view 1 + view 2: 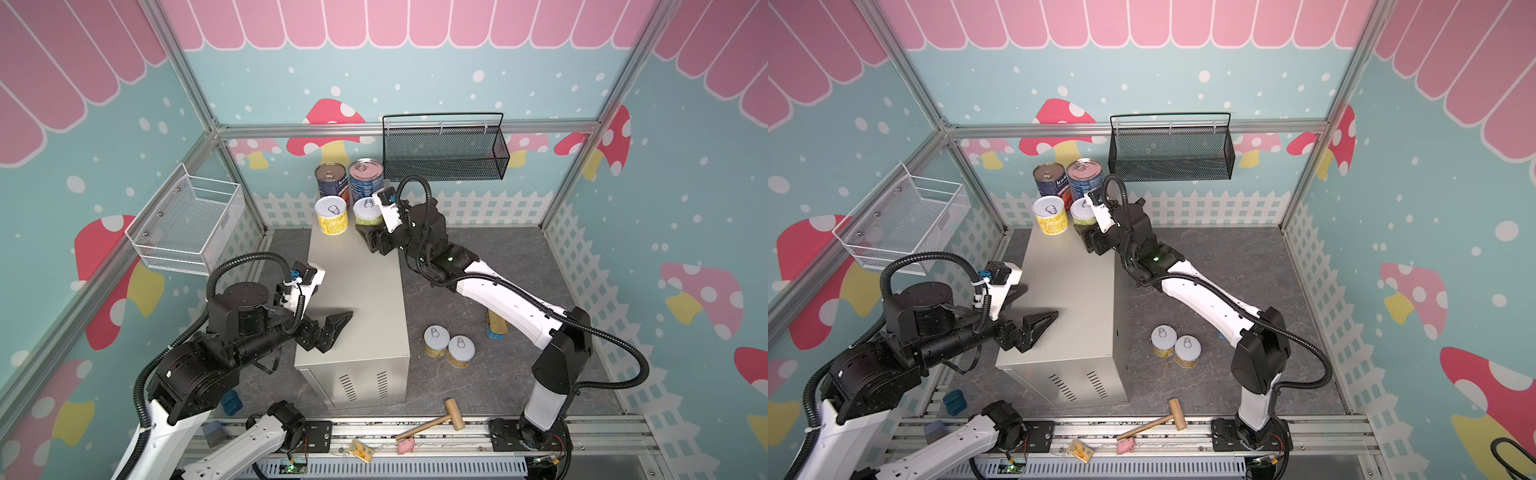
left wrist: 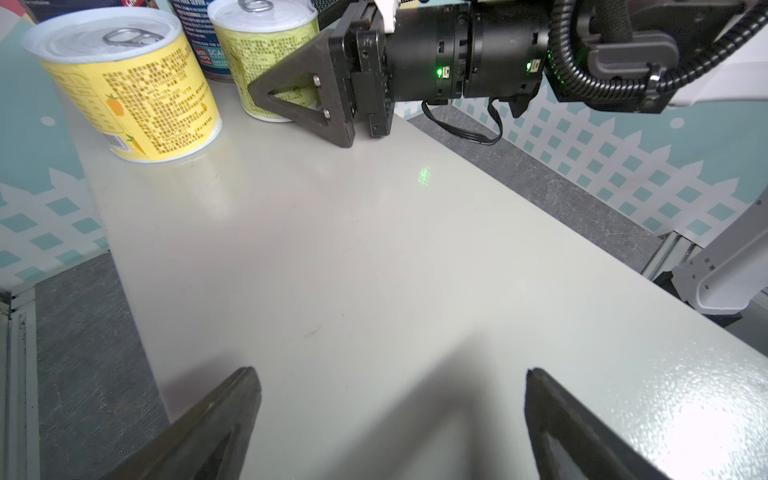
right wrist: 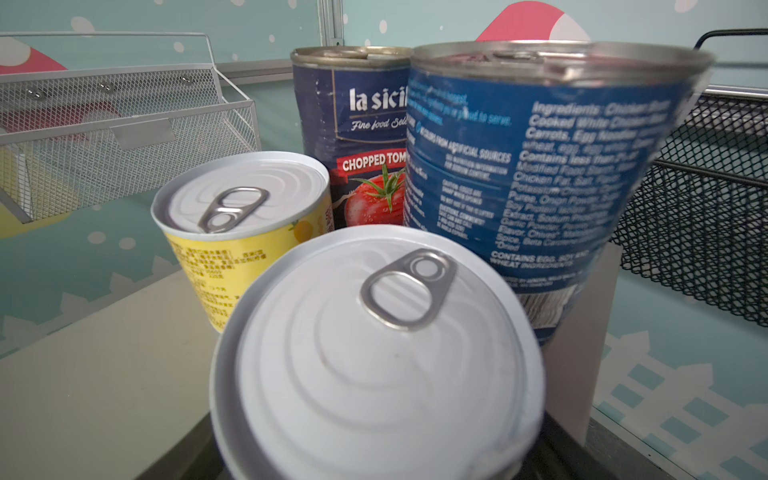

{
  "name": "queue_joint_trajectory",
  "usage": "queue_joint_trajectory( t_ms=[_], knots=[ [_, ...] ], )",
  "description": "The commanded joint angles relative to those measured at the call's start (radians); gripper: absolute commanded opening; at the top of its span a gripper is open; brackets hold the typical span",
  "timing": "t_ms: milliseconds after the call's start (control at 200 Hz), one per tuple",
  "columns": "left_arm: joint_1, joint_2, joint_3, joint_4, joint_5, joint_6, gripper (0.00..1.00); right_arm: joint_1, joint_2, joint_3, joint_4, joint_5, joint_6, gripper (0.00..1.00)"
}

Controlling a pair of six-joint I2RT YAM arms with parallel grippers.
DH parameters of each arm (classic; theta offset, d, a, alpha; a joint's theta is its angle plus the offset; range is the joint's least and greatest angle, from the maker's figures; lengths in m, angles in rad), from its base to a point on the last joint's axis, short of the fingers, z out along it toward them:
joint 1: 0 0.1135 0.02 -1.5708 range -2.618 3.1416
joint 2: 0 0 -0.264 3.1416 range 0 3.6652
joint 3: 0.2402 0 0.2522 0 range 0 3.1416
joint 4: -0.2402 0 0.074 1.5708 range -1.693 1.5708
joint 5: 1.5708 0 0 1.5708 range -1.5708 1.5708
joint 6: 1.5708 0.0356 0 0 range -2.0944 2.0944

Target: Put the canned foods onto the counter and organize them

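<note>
Counter [image 1: 357,291], both top views: four cans [image 1: 331,214] at far end; two short cans [image 1: 449,351] on floor [image 1: 490,249] beside it.
Left wrist: left gripper [image 2: 390,374] spread wide, empty, over counter; right gripper [image 2: 270,81] astride yellow-green can [image 2: 266,45].
Right wrist: that can fills foreground; clamped or not, cannot tell.

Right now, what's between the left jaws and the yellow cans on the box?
Nothing, just bare counter top from the left jaws up to the yellow cans, seen in the left wrist view.
</note>
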Motion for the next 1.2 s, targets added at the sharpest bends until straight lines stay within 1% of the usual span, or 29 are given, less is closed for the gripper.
queue_joint_trajectory(
  t_ms=[0,310,625,941,1046,1196],
  knots=[
    [-0.003,-0.01,-0.002,0.017,-0.009,0.025,0.99,0.02,-0.018,-0.038,-0.033,-0.023,-0.001,0.79],
    [-0.003,-0.012,-0.003,0.018,-0.008,0.024,0.99,0.028,-0.015,-0.038,-0.033,-0.034,-0.007,0.79],
    [-0.003,-0.013,-0.004,0.017,-0.009,0.023,0.99,0.029,-0.01,-0.035,-0.04,-0.033,-0.006,0.82],
    [-0.004,-0.01,0.0,0.017,-0.012,0.023,0.99,0.029,-0.036,-0.052,-0.047,-0.028,-0.004,0.9],
    [-0.004,-0.007,0.005,0.019,-0.017,0.022,0.99,0.029,-0.074,-0.079,-0.049,-0.013,-0.006,0.97],
    [-0.004,-0.001,0.012,0.029,-0.05,0.011,0.99,0.029,-0.158,-0.146,-0.053,0.01,-0.002,0.99]
  ],
)
